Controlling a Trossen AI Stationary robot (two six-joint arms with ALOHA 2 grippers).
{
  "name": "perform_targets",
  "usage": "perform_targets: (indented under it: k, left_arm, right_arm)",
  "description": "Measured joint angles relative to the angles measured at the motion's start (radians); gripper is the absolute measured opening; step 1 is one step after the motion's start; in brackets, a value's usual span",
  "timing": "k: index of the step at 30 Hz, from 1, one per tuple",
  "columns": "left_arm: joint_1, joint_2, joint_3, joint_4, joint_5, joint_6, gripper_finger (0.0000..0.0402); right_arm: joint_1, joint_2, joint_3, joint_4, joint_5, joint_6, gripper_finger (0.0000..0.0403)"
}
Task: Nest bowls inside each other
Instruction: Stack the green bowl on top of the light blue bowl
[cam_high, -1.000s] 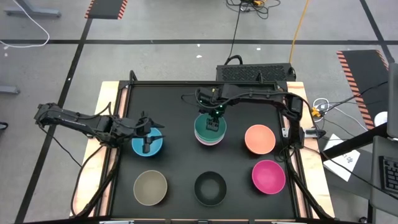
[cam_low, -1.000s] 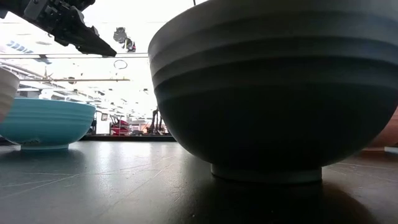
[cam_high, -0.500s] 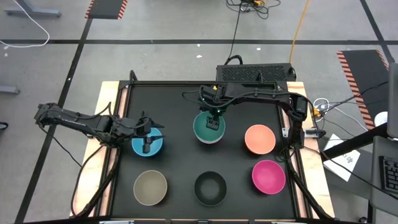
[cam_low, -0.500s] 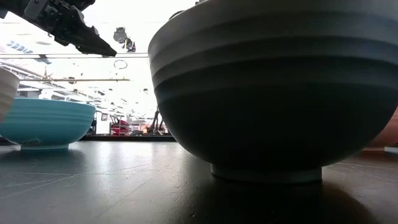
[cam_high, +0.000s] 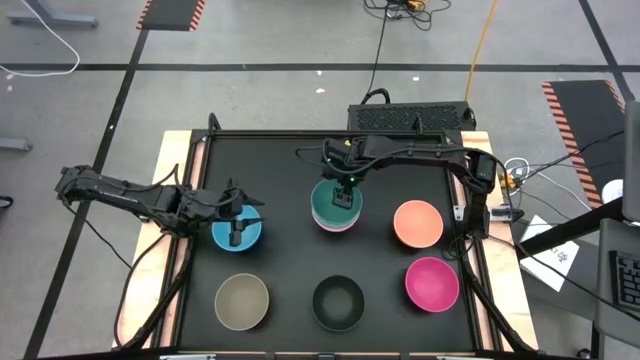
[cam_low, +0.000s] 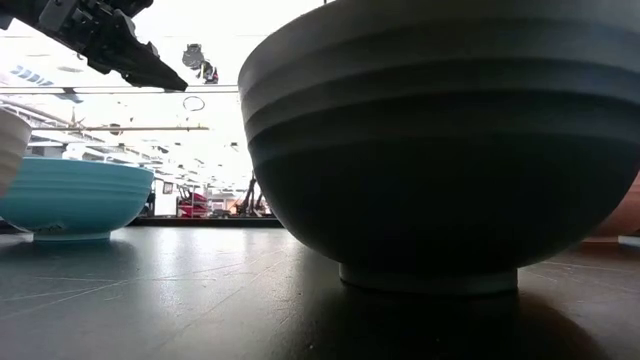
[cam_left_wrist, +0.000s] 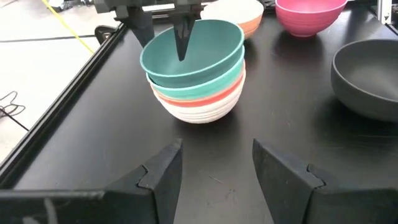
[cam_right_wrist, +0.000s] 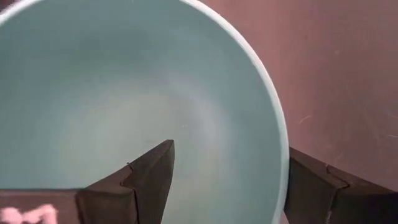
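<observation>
Right claw (cam_high: 343, 197) of mine hangs over the stack with its fingers spread wide, one inside the dark green bowl (cam_left_wrist: 199, 53) and one outside its rim, gripping nothing. That bowl sits nested on top, so I judge this placement finished.

Next I need to lift clear without catching the rim, then go for a loose bowl. The orange bowl (cam_high: 417, 224) lies nearest on my side.

My left claw (cam_left_wrist: 217, 149) waits part-open and empty above the blue bowl (cam_high: 250, 236).

I count nine bowls. Four are in the stack:
- dark green
- turquoise bowl (cam_left_wrist: 217, 79)
- red-pink bowl (cam_left_wrist: 205, 96)
- white bowl (cam_left_wrist: 199, 112)

Five still stand alone:
- blue
- orange
- magenta bowl (cam_high: 431, 283)
- black bowl (cam_high: 337, 302)
- tan bowl (cam_high: 241, 302)
</observation>
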Motion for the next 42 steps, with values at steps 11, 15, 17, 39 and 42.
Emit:
perform_targets:
  k: [11,15,17,39,42]
  left_arm:
    - [0.017,0.098,-0.001,0.220,0.005,0.066,0.0198]
    - [0.065,0.187,0.000,0.359,0.078,0.121,0.0198]
    - [0.099,0.235,0.000,0.421,0.133,0.128,0.0198]
    - [0.343,0.662,0.000,0.919,0.587,0.052,0.0198]
    - [0.348,0.682,0.000,0.954,0.590,0.047,0.0198]
  right_arm:
    - [0.002,0.001,-0.004,0.014,-0.001,-0.012,0.0245]
    - [0.003,-0.007,-0.005,0.018,-0.005,-0.016,0.0245]
    - [0.003,-0.011,-0.005,0.019,-0.005,-0.016,0.0245]
    - [0.005,-0.015,-0.006,0.040,-0.002,-0.016,0.0245]
    - [0.005,-0.015,-0.006,0.041,-0.002,-0.016,0.0245]
